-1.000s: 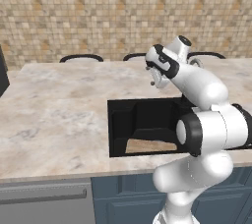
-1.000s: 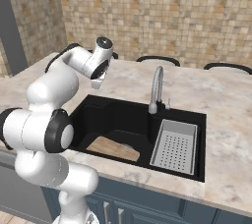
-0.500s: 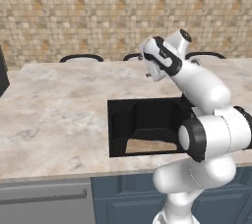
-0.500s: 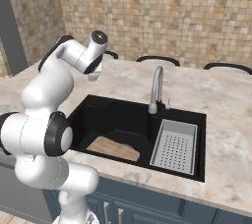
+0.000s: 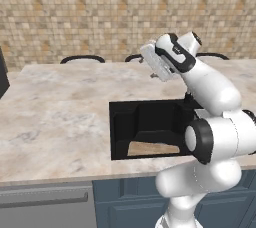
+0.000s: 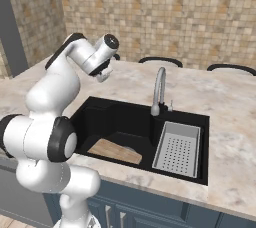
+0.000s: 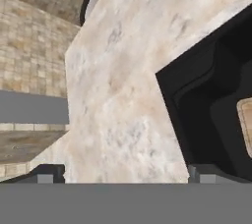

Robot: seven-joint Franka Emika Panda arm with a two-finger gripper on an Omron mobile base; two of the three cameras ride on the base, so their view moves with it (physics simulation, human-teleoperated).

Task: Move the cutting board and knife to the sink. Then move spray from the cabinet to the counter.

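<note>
Half the cutting board (image 6: 115, 151) hidden in sink (image 6: 130, 122); end effector (image 7: 123, 173) spread wide, tips cropped.

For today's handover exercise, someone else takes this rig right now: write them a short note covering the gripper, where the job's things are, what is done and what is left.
Gripper: open, holding nothing, raised above the counter left of the sink.
Cutting board: lying in the sink's left basin, so that part is done.
Knife: cannot make it out in the basin; check it before moving on.
Beside the board sit a grey strainer tray and the faucet.
Left: fetch the spray from the cabinet and set it on the counter.
</note>
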